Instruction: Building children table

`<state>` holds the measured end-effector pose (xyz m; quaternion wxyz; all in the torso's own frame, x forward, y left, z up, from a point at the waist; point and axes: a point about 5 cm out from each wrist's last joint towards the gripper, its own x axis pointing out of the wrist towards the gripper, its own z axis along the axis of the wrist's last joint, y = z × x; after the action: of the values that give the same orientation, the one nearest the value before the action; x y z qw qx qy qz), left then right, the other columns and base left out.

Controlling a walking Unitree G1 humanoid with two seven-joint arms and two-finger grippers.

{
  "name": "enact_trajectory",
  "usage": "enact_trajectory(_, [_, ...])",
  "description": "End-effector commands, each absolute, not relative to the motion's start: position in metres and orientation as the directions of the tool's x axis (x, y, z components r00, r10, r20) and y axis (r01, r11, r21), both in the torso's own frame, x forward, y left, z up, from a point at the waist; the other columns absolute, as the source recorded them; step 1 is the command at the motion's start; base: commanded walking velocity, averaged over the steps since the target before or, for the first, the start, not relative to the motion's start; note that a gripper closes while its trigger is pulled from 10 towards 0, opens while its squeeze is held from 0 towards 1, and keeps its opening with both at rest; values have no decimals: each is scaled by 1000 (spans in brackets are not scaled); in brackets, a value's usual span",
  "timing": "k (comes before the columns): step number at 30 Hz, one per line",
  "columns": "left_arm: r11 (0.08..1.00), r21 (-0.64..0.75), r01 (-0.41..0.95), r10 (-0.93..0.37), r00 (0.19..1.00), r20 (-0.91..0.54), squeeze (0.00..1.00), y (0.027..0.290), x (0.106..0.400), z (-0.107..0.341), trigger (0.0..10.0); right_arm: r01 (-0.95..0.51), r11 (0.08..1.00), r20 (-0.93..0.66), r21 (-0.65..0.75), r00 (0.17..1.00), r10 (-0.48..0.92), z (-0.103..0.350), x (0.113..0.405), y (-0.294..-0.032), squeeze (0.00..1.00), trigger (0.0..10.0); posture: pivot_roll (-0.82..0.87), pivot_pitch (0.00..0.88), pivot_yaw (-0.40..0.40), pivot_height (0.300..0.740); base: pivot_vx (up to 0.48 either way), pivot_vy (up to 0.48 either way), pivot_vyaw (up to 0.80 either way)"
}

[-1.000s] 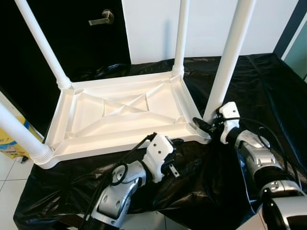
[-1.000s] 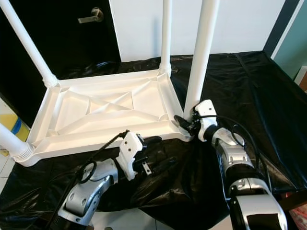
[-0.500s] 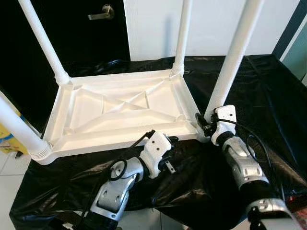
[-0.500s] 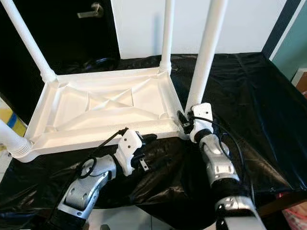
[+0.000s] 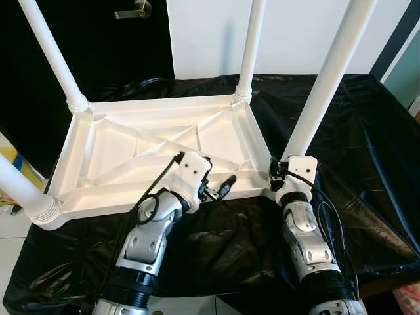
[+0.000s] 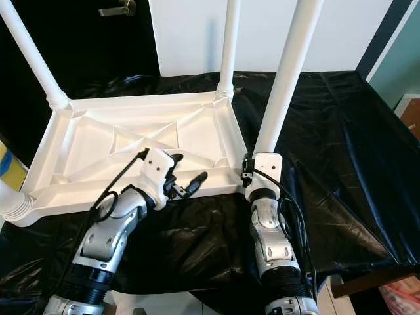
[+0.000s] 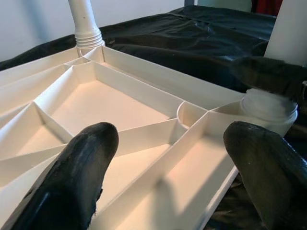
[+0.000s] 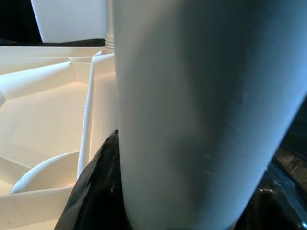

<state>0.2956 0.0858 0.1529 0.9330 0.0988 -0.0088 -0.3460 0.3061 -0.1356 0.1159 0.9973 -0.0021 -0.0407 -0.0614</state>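
The white table lies upside down on the black-draped surface, its legs pointing up. The right tool is clamped round the base of the near right leg. The left tool hovers open over the table's near rim.

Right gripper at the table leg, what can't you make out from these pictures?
- Right gripper: in the eye views its wrist housing covers the fingers.
- Near-right leg: fills the right wrist view; a finger visible on each side of it.
- Leg tops: cut off by frame edge.
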Motion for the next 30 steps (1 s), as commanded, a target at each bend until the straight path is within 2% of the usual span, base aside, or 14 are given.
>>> enact_trajectory(1, [771,192,607,-605,793,-75,0,91,300,149,10000,161,985,6,-61,987,-161,99,300,-140,0,10000,-55,50,-45,740,0,0,0])
enact_trajectory(5, [784,197,589,-586,806,-81,0,96,303,150,10000,171,984,23,-59,985,-170,102,300,-141,16,10000,-61,50,-33,740,0,0,0])
enact_trajectory(6, [789,198,582,-578,812,-83,0,98,304,150,10000,173,983,37,-56,985,-171,104,299,-143,1000,10000,-64,49,-28,740,0,0,0])
enact_trajectory(13, [797,219,563,-554,825,-110,0,108,314,151,10000,147,987,92,-70,986,-140,110,289,-152,1000,10000,-89,48,-4,740,0,0,0])
enact_trajectory(14, [797,222,562,-552,826,-114,0,109,315,151,10000,130,989,91,-71,988,-124,110,288,-153,749,10000,-93,48,1,740,0,0,0])
enact_trajectory(15, [797,222,562,-552,826,-114,0,109,315,151,10000,130,989,91,-71,988,-124,110,288,-153,749,10000,-93,48,1,740,0,0,0])
enact_trajectory(16, [800,225,557,-544,830,-121,0,111,318,151,10000,112,992,89,-66,990,-106,110,285,-154,0,10000,-100,46,7,740,0,0,0])
enact_trajectory(23, [774,276,570,-543,822,-171,0,121,328,148,10000,79,993,115,-91,991,-68,106,261,-163,0,10000,-131,48,41,740,0,0,0])
enact_trajectory(27, [741,276,612,-579,791,-199,0,121,331,147,10000,60,992,116,-108,992,-47,103,250,-168,0,10000,-134,51,54,740,0,0,0])
enact_trajectory(30, [698,233,678,-642,735,-218,0,122,333,149,10000,66,989,95,-135,994,-54,98,241,-180,0,10000,-148,50,74,740,0,0,0])
